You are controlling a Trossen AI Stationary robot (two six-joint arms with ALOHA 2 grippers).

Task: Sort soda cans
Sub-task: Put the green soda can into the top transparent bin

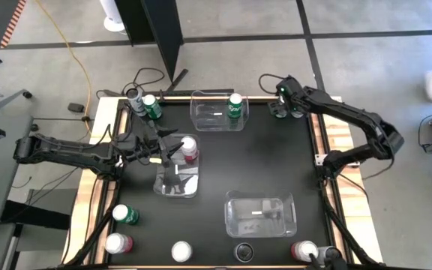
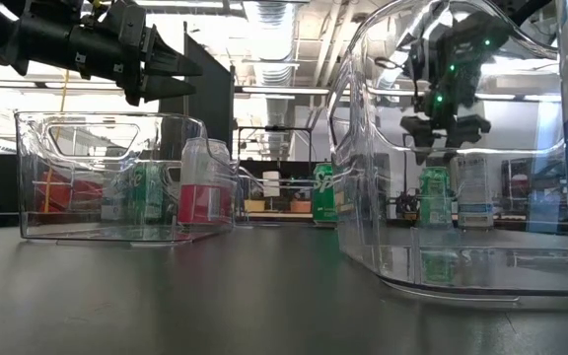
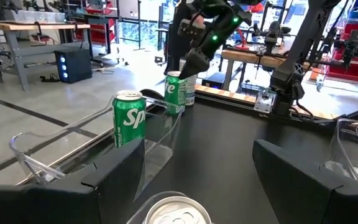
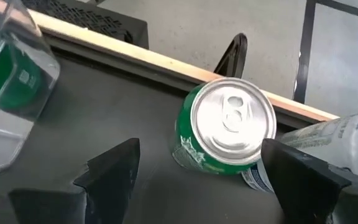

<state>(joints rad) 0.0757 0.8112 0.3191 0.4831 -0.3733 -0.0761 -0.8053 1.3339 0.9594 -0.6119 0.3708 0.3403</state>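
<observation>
My left gripper [image 1: 172,152] is open and hovers just left of and above a red-pink can [image 1: 190,149] that stands in a clear bin [image 1: 177,184]. In the left wrist view that can's silver top [image 3: 173,211] shows between the open fingers. The low view shows the left gripper [image 2: 177,71] well above the can [image 2: 203,187]. My right gripper [image 1: 286,103] is open over a green can [image 4: 229,127] at the table's far right corner. Its fingers stand on either side of the can and above it [image 2: 434,197]. A pale can [image 4: 340,143] stands right beside the green one.
A green can [image 1: 235,106] stands in the far clear bin [image 1: 205,112]. A third bin [image 1: 261,214] sits near right. A dark can [image 1: 134,96] and a green can [image 1: 151,106] stand at the far left corner. Several cans line the near edge [image 1: 181,251].
</observation>
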